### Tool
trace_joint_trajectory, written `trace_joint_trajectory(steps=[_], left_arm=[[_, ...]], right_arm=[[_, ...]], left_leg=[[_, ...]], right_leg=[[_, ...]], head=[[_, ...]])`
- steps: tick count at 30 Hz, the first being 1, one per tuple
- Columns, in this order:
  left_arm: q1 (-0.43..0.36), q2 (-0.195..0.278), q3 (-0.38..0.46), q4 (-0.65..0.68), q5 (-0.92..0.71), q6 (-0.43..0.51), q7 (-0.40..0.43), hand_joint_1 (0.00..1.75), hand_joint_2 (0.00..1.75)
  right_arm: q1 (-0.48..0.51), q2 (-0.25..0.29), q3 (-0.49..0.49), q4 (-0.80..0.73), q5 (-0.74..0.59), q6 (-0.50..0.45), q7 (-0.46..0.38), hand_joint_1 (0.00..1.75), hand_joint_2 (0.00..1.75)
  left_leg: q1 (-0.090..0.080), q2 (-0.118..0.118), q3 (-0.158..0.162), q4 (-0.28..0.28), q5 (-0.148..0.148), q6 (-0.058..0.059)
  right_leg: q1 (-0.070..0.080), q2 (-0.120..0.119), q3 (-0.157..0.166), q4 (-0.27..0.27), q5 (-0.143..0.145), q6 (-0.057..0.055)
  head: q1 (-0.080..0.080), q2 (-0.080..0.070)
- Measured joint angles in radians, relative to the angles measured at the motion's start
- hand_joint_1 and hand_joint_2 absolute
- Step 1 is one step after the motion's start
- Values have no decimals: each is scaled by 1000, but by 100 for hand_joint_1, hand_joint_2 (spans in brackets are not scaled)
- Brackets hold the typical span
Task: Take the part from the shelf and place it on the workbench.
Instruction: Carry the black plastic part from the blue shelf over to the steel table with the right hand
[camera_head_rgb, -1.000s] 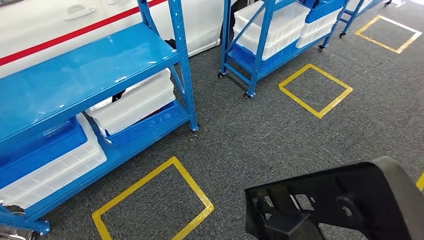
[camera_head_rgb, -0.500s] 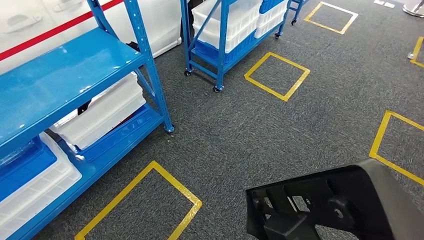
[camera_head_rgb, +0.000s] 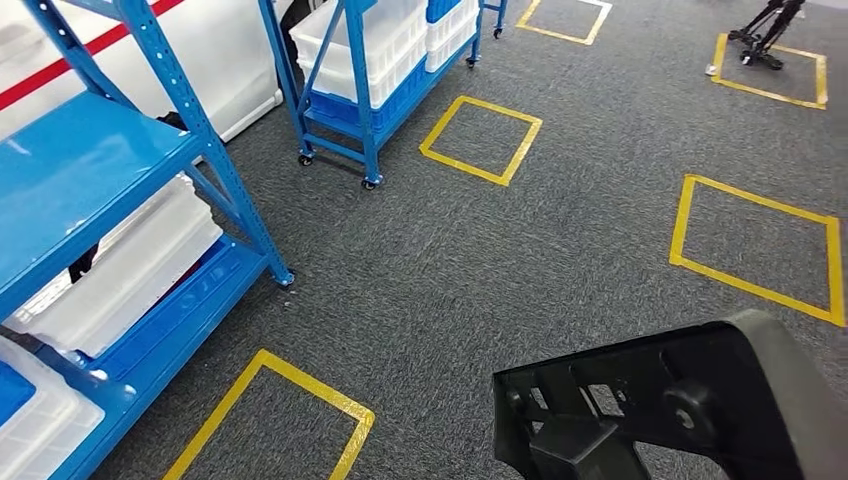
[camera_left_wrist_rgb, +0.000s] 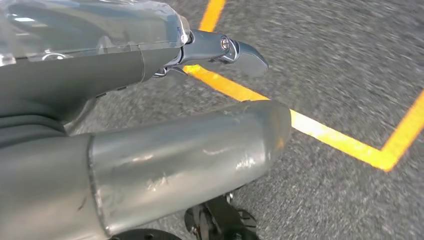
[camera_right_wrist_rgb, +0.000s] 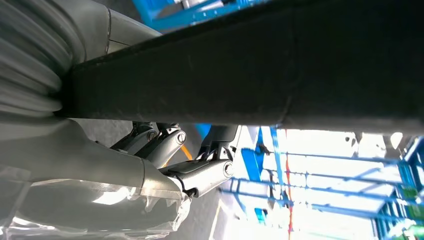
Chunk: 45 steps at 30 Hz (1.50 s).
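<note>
- The part (camera_head_rgb: 670, 410), a black moulded plastic piece with ribs and openings, sits low and right of centre in the head view, carried above the grey carpet (camera_head_rgb: 560, 250) and off the shelf
- Right hand (camera_right_wrist_rgb: 150, 155): the right wrist view shows the part's dark edge (camera_right_wrist_rgb: 280, 70) lying against the hand, with the fingers (camera_right_wrist_rgb: 205, 175) curled beneath it; judged to be holding the part
- Left hand (camera_left_wrist_rgb: 165, 150): hangs over the carpet beside a yellow floor line (camera_left_wrist_rgb: 310, 130); thumb and one finger (camera_left_wrist_rgb: 235, 50) extended and apart, nothing between them
- Blue shelf (camera_head_rgb: 90, 180) with white trays (camera_head_rgb: 130, 270) stands at the left; a wheeled blue rack (camera_head_rgb: 360, 70) stands further off, near yellow floor squares (camera_head_rgb: 480, 140)
- No workbench is identifiable in these views
- Step in hand, as judged: transporting the part to the workbench
- Recommended conduct: keep the part level and close to the body while walking; turn clear of the shelf upright (camera_head_rgb: 200, 150); hold the grip firm without shifting it; bring the workbench fully into sight before lowering
- Risk: one-handed carry of a wide part may let it tilt or slip
</note>
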Motion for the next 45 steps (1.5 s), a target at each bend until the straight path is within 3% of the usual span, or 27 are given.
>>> trace_joint_trajectory(steps=[2,4,6,8,10,11,12,13,14,16,17,19,21,23,25,26,28,30,32,35,36,37,39,41,42,43,45], left_arm=[[0,0,0,0,-5,-1,1,0,0],[-3,0,0,0,-10,-1,1,0,0],[-6,0,-1,0,-14,-1,1,0,0],[-4,0,-1,0,-14,-1,1,0,0],[0,1,-1,0,-14,-1,1,0,0],[0,1,-1,0,-14,-1,1,0,0],[-1,2,-1,0,-15,-2,1,0,0],[-3,2,-1,0,-16,-2,0,0,0],[-4,1,-1,0,-16,-4,0,0,0],[-6,1,-1,0,-16,-10,0,0,0],[-6,1,-1,0,-16,-13,0,0,0],[-8,1,-1,0,-16,-18,-1,0,0],[-9,2,-1,0,-16,-21,-2,0,0],[-7,4,0,0,-15,-23,-3,0,0],[-2,6,0,0,-14,-24,-3,0,0],[-1,6,0,0,-14,-24,-3,0,0],[0,8,0,0,-14,-25,-6,0,0],[-1,8,0,0,-14,-26,-11,0,0],[0,8,0,0,-15,-26,-16,0,0],[-2,7,1,0,-15,-27,-23,0,0],[-4,6,1,0,-14,-27,-25,0,0],[-4,6,1,0,-14,-27,-27,0,0],[-2,5,3,0,-14,-27,-28,0,0],[3,5,5,0,-13,-25,-28,0,0],[4,5,7,0,-13,-25,-28,0,0],[4,5,8,0,-13,-25,-28,0,0],[1,4,9,0,-13,-25,-28,0,0]], right_arm=[[-3,0,-1,-1,2,0,0,175,175],[-3,0,-2,-2,5,1,0,175,175],[-4,0,-4,-3,6,1,0,175,175],[-7,0,-5,-4,7,1,0,175,175],[-8,0,-7,-5,7,1,0,175,175],[-8,0,-8,-5,8,1,0,175,175],[-8,0,-8,-5,9,1,0,175,175],[-8,0,-9,-5,11,1,0,175,175],[-9,0,-9,-6,15,-1,0,175,175],[-13,0,-9,-8,24,-7,-1,175,175],[-15,0,-9,-8,30,-12,-1,175,175],[-17,1,-8,-7,41,-23,-1,175,175],[-21,2,-6,-4,51,-29,0,175,175],[-27,3,-3,0,54,-31,0,175,175],[-31,4,-2,5,56,-34,0,175,175],[-31,4,-2,8,56,-36,0,175,175],[-34,4,-2,15,57,-42,0,175,175],[-40,4,1,21,57,-54,0,175,175],[-45,3,6,26,57,-67,0,175,175],[-43,2,14,27,55,-85,0,175,175],[-40,1,15,27,53,-90,0,175,175],[-38,0,16,27,50,-91,0,175,175],[-36,-1,16,25,43,-86,0,175,175],[-33,-2,14,25,37,-75,0,175,175],[-32,-2,12,25,35,-70,0,175,175],[-30,-2,11,25,34,-67,0,175,175],[-27,-2,7,24,34,-64,0,175,175]], left_leg=[[-2,-18,8,-27,-1,7],[-5,5,7,-29,5,24],[-7,30,5,-36,13,41],[-13,57,0,-39,17,50],[-21,87,-4,-38,16,53],[-24,101,-4,-38,16,54],[-27,114,-4,-38,15,54],[-29,127,-2,-38,14,55],[-31,138,2,-39,13,54],[-33,158,7,-38,10,49],[-33,168,9,-39,9,45],[-32,184,13,-40,5,37],[-31,146,4,-8,-22,28],[-27,85,-40,97,-83,21],[-22,64,-93,214,-129,15],[-20,62,-104,234,-125,12],[-14,54,-72,158,-62,6],[-5,6,-19,33,-7,-1],[-1,-33,-1,-16,0,2],[-7,-12,-2,-18,3,21],[-8,0,-1,-21,7,28],[-7,13,-2,-25,11,35],[-10,43,-4,-29,14,45],[-16,75,-6,-30,13,50],[-18,91,-7,-30,12,51],[-20,106,-6,-30,10,51],[-23,130,-1,-30,6,51]], right_leg=[[-1,23,-13,9,2,15],[-6,37,-22,10,6,27],[-6,-4,-46,51,-23,34],[-3,-64,-100,163,-88,36],[-3,-83,-146,267,-130,37],[-2,-86,-147,276,-125,35],[-1,-90,-128,248,-103,31],[2,-102,-90,185,-70,24],[10,-131,-47,111,-46,14],[25,-175,8,9,-22,-1],[31,-183,13,-5,-24,-4],[29,-157,12,-14,-15,-9],[19,-132,16,-29,-4,-17],[14,-107,16,-36,3,-22],[14,-79,14,-33,4,-23],[13,-63,14,-31,4,-23],[9,-33,14,-21,1,-18],[5,-5,7,-3,-6,-6],[5,14,-5,11,-9,5],[0,40,-17,11,-1,22],[0,33,-22,15,-3,27],[0,11,-33,34,-16,30],[4,-50,-80,127,-71,35],[4,-79,-140,248,-123,37],[4,-84,-154,278,-127,36],[5,-88,-149,271,-112,33],[11,-111,-83,154,-50,21]], head=[[0,0],[1,0],[7,0],[14,0],[15,0],[15,0],[15,0],[15,0],[15,0],[15,0],[15,0],[16,0],[15,0],[11,0],[10,0],[10,0],[10,0],[9,0],[9,0],[9,0],[9,0],[13,0],[19,0],[22,0],[23,0],[23,0],[23,0]])
